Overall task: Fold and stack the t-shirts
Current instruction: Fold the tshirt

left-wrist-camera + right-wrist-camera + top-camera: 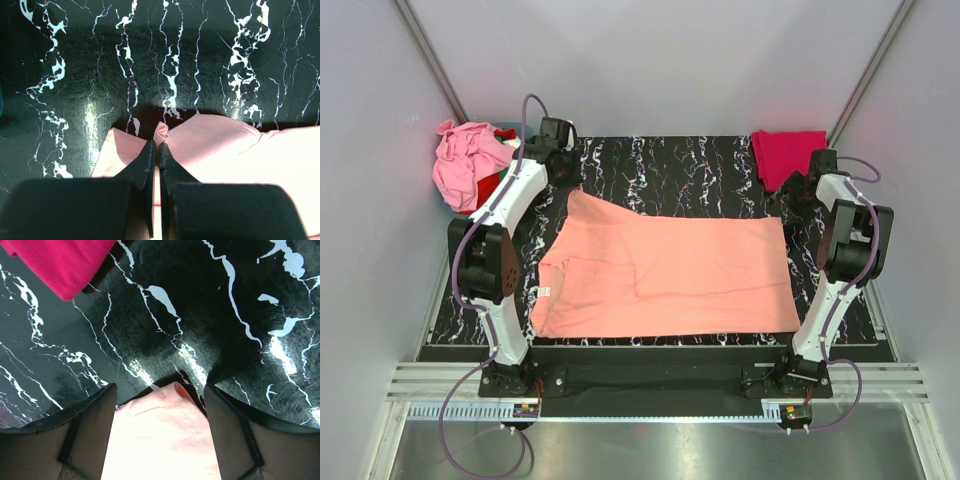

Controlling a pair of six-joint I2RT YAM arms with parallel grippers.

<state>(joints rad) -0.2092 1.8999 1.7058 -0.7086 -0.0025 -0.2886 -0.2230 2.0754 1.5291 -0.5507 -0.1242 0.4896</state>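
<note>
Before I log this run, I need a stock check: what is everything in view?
salmon shirt: 1, salmon-orange, spread flat mid-mat
crimson shirt: 1, crimson-pink, folded, far right corner of the mat
pink shirt: 1, light pink, crumpled, beyond the far left corner
red shirt: at least 1, red, under the pink shirt, mostly hidden
mat: 1, black with white veins, on the table
left gripper: black, shut on the salmon shirt's far left corner
right gripper: black, open, straddling its far right corner

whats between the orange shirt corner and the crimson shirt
Bare marbled tabletop, seen in the right wrist view, between the salmon-orange shirt and crimson-pink shirt.
</note>
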